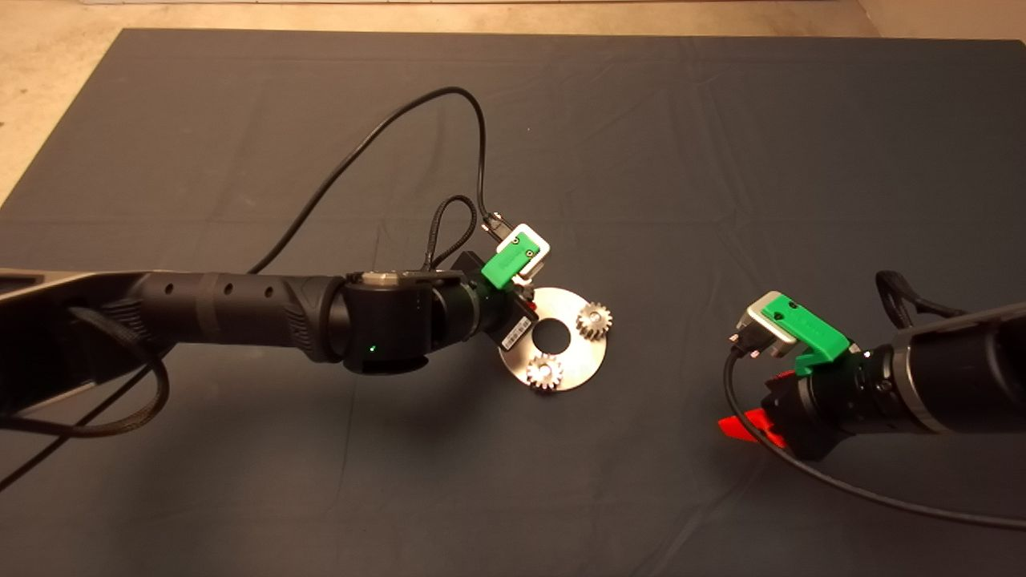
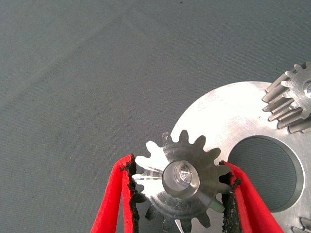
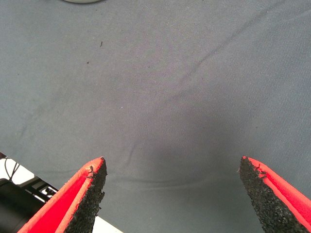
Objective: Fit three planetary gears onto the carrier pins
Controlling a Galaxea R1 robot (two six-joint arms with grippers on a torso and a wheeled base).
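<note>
Fingers first: your left gripper [image 2: 181, 194] has its two red fingers [image 2: 112, 199] closed narrowly on a planetary gear [image 2: 181, 182], the black pads pressing into the teeth on opposite sides. You can see this gripped gear sitting over the rim of the shiny carrier disc [image 2: 228, 114], with a bright stud end showing inside its centre hole; whether it is fully seated on the pin you cannot tell.

Your right gripper [image 3: 172, 182] holds nothing. Its fingers [image 3: 85, 194] stand wide apart, with only the dark mat [image 3: 160, 87] between them.

Your left arm [image 1: 240, 308] reaches in level from the left side, its wrist bent down over the left edge of the disc [image 1: 581, 361], so the gripped gear is hidden from the head view. Your right arm [image 1: 946, 369] comes in from the right and hangs low over the mat, well apart from the disc, with its red fingertips [image 1: 741, 425] pointing toward the centre.

From the head view you get two more gears already on the disc: one at the far right rim [image 1: 594, 319] and one at the near rim [image 1: 545, 372], on either side of the central hole. The left wrist view shows only one of these fully enough to recognise [image 2: 294, 99], plus a sliver of toothed metal at the frame's corner.
</note>
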